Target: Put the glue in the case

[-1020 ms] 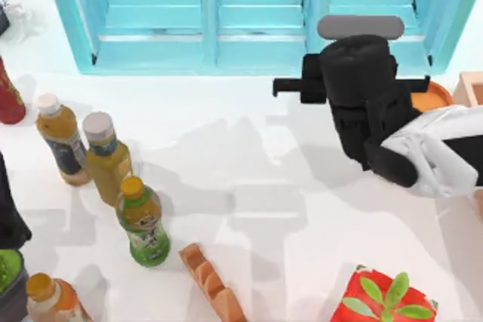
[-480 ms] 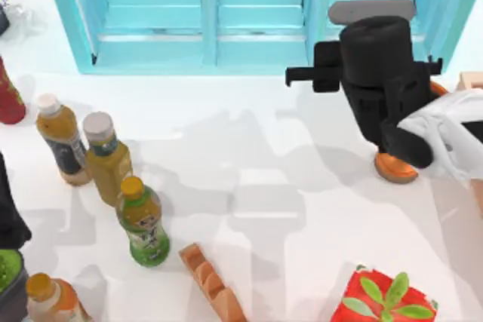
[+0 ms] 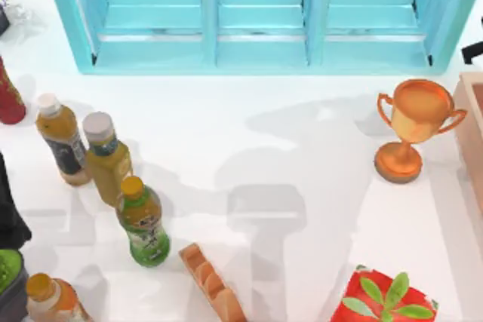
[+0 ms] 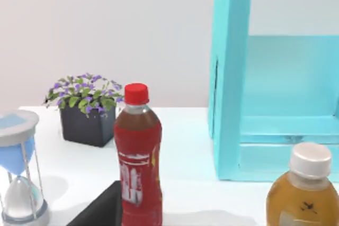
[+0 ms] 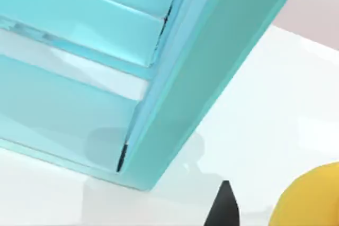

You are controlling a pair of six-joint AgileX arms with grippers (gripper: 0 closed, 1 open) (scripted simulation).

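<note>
Yellow and rounded, a shape [image 5: 316,198] sits cut off at the border of the right wrist view, just beside a dark tip of the right claw [image 5: 224,208]. So little of it is in frame that I cannot tell whether it is the glue's top or something else, and no label or nozzle can be made out. I cannot say for certain where the glue is.

Whether the right claw is open or shut, or holds anything, I cannot tell. Close in front of it rises the end post of the turquoise case [image 5: 212,72], with shelf boards running away behind the post. From above, a black sliver of the right arm [image 3: 472,52] pokes in at the right edge, near the case [image 3: 256,54] and the trophy [image 3: 416,127].

The left claw [image 4: 101,211] is parked at the table's left, seen as a dark wedge cut off at the border; its state I cannot tell either. Just beside it stands a red bottle [image 4: 139,157], with an hourglass [image 4: 20,175] near, a plant [image 4: 87,110] beyond, and a white-capped bottle [image 4: 304,194] partly cropped.
</note>
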